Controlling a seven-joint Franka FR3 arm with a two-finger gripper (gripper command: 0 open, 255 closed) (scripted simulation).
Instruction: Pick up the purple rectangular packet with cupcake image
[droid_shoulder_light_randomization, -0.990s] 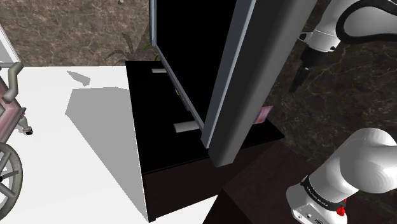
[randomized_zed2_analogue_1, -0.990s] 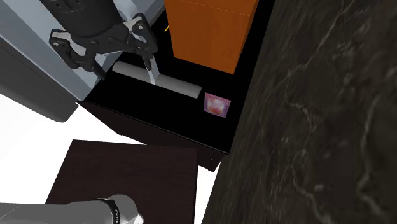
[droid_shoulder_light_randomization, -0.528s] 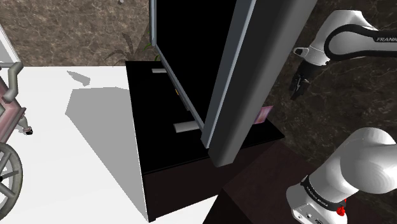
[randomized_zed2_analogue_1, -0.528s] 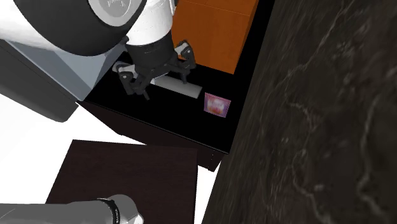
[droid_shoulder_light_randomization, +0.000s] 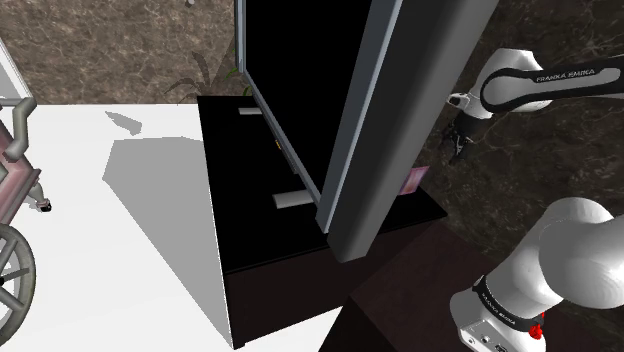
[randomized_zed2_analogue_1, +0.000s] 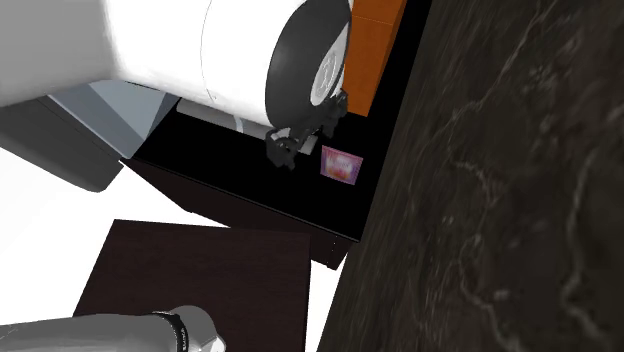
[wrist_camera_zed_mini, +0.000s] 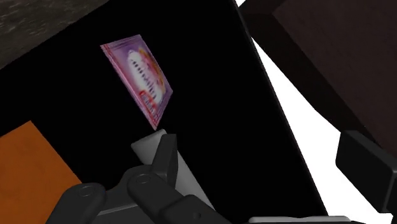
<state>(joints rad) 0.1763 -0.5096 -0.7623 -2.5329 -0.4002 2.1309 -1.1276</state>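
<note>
**Reach under way, packet not yet grasped**

The white arm with dark joints (randomized_zed2_analogue_1: 200, 60) reaches over the black flat-topped cabinet (randomized_zed2_analogue_1: 200, 165), where an orange box (randomized_zed2_analogue_1: 372, 45) stands. The purple-pink rectangular packet with a printed picture (randomized_zed2_analogue_1: 340, 165) lies flat on that black top. In the second exterior view it sits at about six o'clock of the orange box, near the edge by the dark marbled surface (randomized_zed2_analogue_1: 500, 200). The all-black two-finger gripper (randomized_zed2_analogue_1: 286, 148) hangs just beside the packet, which lies at its four o'clock. Its fingers stand wide apart and clasp nothing. My judgement is that four steps are left: centre over the packet, descend, close, lift.
</note>
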